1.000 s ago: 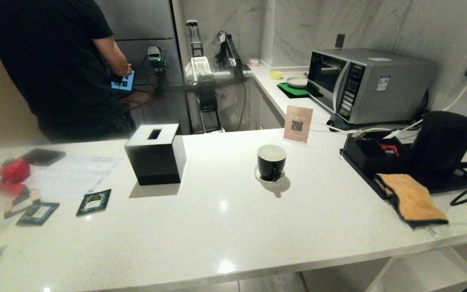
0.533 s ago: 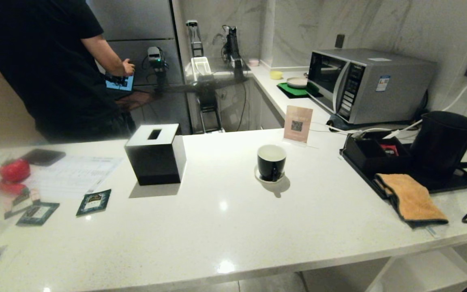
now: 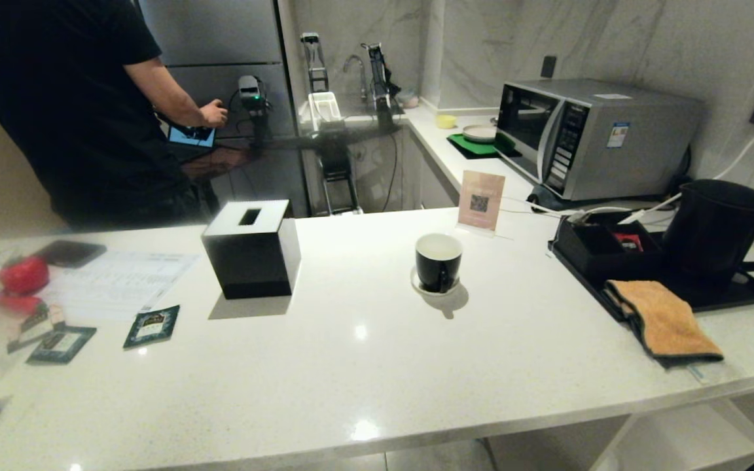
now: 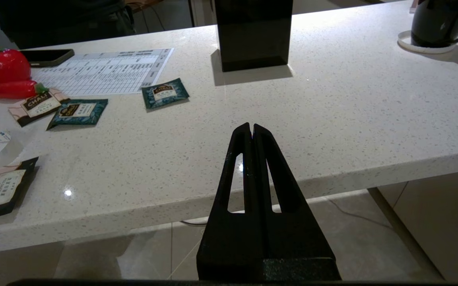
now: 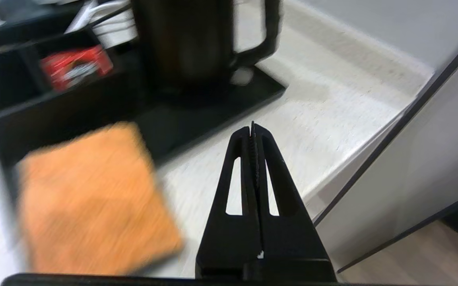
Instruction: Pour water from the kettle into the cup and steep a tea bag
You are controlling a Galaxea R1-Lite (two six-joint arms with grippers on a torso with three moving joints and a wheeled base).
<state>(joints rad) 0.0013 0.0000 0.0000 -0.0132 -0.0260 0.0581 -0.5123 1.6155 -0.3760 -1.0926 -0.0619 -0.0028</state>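
Note:
The tall black kettle (image 3: 717, 229) stands on a black tray (image 3: 737, 297) at the counter's right end. Its loop handle faces right. In the right wrist view the kettle (image 5: 189, 43) is blurred, ahead of my right gripper (image 5: 252, 128). That gripper is shut on nothing, over the counter's right front corner and apart from the tray. The black cup (image 3: 438, 261) sits on its white saucer (image 3: 416, 282) mid-counter. My left gripper (image 4: 252, 126) is shut and empty, off the counter's front edge, with the cup (image 4: 435, 20) far from it. The tea bags are at the counter's left.
An orange cloth (image 3: 665, 320) hangs over the tray's front corner, beside a low black compartment box (image 3: 603, 248). A black tissue box (image 3: 252, 248), green sachets (image 3: 151, 325), a sign card (image 3: 480, 199) and a microwave (image 3: 586, 137) are on the counters. A person (image 3: 76, 98) stands behind, far left.
My right gripper was beside the kettle's handle at the head view's right edge; it has drawn back out of that view. The kettle stays on its tray. The person's arm has shifted.

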